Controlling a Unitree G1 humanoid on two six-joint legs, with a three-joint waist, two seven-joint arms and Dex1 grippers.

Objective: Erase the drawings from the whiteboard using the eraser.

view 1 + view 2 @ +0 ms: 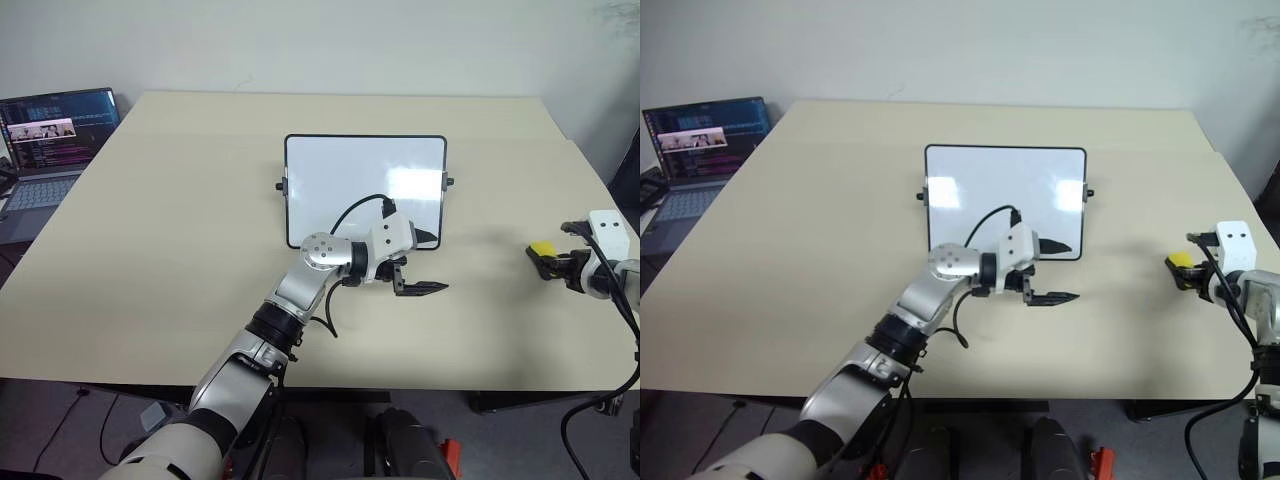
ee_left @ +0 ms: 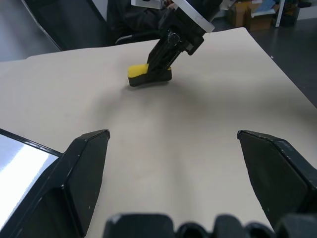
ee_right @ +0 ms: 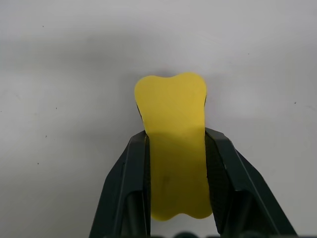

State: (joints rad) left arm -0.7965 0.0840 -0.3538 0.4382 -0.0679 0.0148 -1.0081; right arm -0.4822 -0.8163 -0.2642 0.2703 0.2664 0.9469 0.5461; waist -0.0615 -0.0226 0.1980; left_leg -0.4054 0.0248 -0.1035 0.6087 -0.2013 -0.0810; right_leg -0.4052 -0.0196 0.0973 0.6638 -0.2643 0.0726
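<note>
My right gripper [image 3: 174,148] clamps the eraser [image 3: 173,144] on the table [image 1: 180,260], well right of the whiteboard [image 1: 365,170], while my left gripper [image 1: 415,265], jaws spread, hovers at the board's near edge.

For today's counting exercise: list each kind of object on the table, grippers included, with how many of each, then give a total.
Whiteboard: 1
Yellow eraser: 1
Robot grippers: 2, the left gripper and the right gripper
Total: 4
</note>
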